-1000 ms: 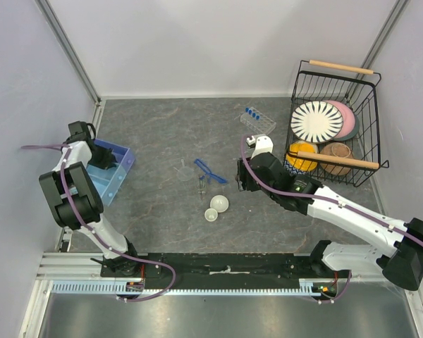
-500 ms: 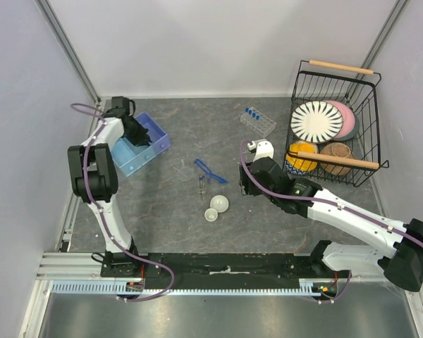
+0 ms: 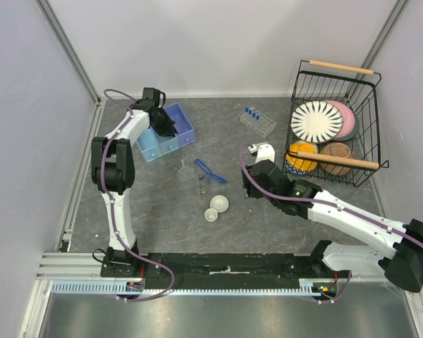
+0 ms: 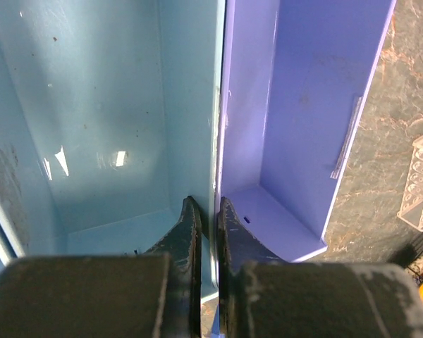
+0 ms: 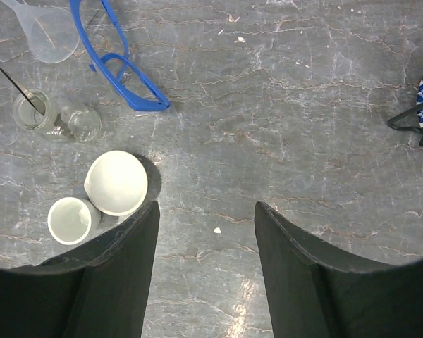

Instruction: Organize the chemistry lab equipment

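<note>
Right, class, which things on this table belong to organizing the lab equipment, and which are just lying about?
Belong: tube rack, blue-capped tubes, safety glasses, larger white dish, smaller white dish, clear funnel, blue bin.
Lying about: black wire basket, striped plate, brown bowl.

left gripper [image 3: 165, 127]: on blue bin [image 3: 185, 124]; right gripper [image 3: 247, 185]: near safety glasses [image 3: 210, 171]
</note>
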{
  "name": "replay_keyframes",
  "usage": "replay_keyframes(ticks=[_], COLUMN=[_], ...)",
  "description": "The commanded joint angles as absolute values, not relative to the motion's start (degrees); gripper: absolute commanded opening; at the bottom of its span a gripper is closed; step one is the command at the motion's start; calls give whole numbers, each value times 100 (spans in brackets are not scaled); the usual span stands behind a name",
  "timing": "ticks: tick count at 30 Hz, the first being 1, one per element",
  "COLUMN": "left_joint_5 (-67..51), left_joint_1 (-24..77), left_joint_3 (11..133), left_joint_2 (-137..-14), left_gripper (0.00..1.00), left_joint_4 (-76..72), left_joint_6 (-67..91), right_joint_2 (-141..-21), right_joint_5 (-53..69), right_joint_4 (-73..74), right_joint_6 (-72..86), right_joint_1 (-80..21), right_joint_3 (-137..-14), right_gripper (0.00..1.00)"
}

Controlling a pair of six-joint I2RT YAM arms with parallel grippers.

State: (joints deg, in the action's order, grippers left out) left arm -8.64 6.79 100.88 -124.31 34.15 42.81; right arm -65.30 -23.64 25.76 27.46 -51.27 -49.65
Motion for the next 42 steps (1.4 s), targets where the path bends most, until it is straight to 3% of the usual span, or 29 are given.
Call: replay_keyframes(ticks=[1, 6, 16, 22, 29, 42], left_joint_5=[-1213, -1204, -1239, -1354, -1327, -1310], left_joint_1=[975, 1090, 1116, 1125, 1134, 1195], left_joint_3=[9993, 9827, 7938, 7954, 8270, 7717], left_joint_2=[-12814, -12675, -11786, -11637, -11602, -10846], left_gripper=[2, 2, 2, 2, 17, 17], left_joint_4=[2786, 2830, 1943, 1925, 2197, 2110], left_joint_6=[4659, 4194, 4096, 4131, 4061, 4201], right_joint_2=[-6442, -6434, -6478, -6381, -6469, -6557], right_joint_5=[-2461, -2417, -2232, -2302, -2303, -2312], right_joint_4=[2619, 2610, 2452, 2505, 2505, 2426], right_joint_6=[2795, 2830, 2892, 2944, 3006, 3050], right_joint_1=[-5150, -5150, -5186, -5194, -5221, -5326], right_joint_3=[-4931, -4852, -4764, -4711, -4729, -4755], right_gripper=[63, 63, 63, 63, 63, 63])
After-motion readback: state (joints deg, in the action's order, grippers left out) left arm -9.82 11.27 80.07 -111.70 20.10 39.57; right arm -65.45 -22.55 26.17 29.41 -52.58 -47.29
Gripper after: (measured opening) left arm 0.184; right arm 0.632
